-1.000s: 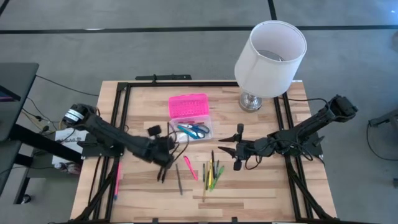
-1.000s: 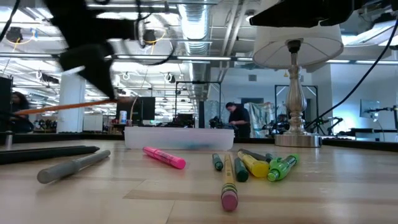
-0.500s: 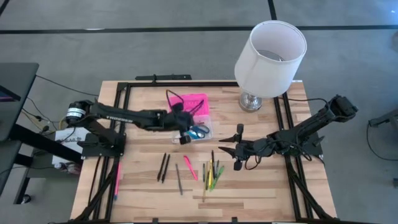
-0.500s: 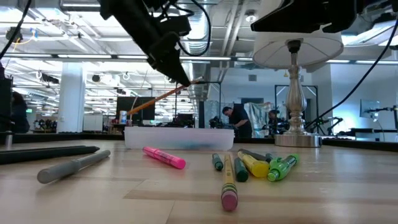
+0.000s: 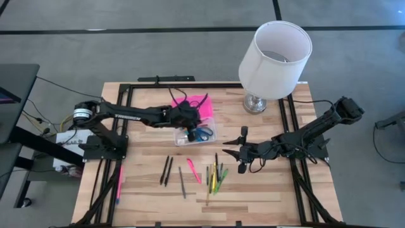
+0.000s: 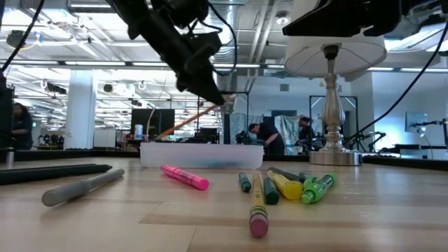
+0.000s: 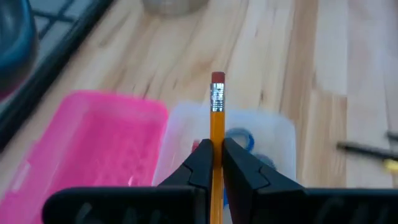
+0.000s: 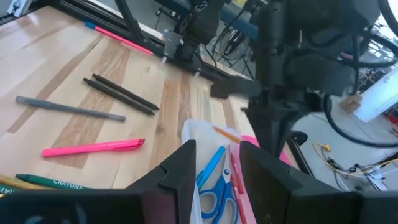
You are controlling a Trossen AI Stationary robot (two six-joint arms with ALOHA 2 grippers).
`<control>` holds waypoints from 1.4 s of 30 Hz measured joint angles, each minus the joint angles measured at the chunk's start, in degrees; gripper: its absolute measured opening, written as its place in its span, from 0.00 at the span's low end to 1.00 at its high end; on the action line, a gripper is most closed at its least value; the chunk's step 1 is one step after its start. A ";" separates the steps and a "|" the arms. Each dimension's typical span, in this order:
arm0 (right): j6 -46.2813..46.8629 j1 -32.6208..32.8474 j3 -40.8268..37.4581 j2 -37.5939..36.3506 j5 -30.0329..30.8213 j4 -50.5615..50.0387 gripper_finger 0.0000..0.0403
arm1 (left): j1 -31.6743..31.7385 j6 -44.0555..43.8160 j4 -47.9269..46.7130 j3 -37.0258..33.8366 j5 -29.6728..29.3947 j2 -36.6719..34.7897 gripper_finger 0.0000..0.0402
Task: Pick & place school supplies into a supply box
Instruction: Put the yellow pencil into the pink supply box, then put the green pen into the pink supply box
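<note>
Near the bottom of the left wrist view, left gripper [image 7: 216, 163] clamped tight on a yellow wooden pencil with a red eraser [image 7: 216, 118], poised just above the clear plastic box base [image 7: 281, 130] beside its bright pink lid [image 7: 93, 143]. Risk if released tilted: pencil catching the rim, rolling out. Inside already: blue-handled scissors [image 5: 204, 132]. Farther right in the high view, right gripper [image 5: 242, 151] spread open, empty, above loose pens [image 5: 215, 176].

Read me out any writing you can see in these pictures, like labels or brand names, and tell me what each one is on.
"CRAYONS": on the green crayon lying on the table, right wrist view.
White lettering on the left arm, high view: too small to read.
No other writing is readable.
</note>
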 joint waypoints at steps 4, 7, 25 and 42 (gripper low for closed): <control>0.02 0.00 0.04 0.02 0.00 -0.36 0.29 | 0.48 -0.44 0.72 0.03 1.35 2.29 0.04; 0.01 0.00 0.04 0.02 0.05 -0.72 0.29 | 0.89 -0.44 0.10 0.01 1.27 3.39 0.05; 5.50 -0.13 0.04 0.02 -0.34 -5.22 0.29 | 0.66 3.78 -1.55 0.18 4.29 4.37 0.30; 14.10 -0.55 0.39 16.60 -22.10 -3.21 0.29 | -27.33 -8.26 -28.20 1.12 -10.20 -4.05 0.32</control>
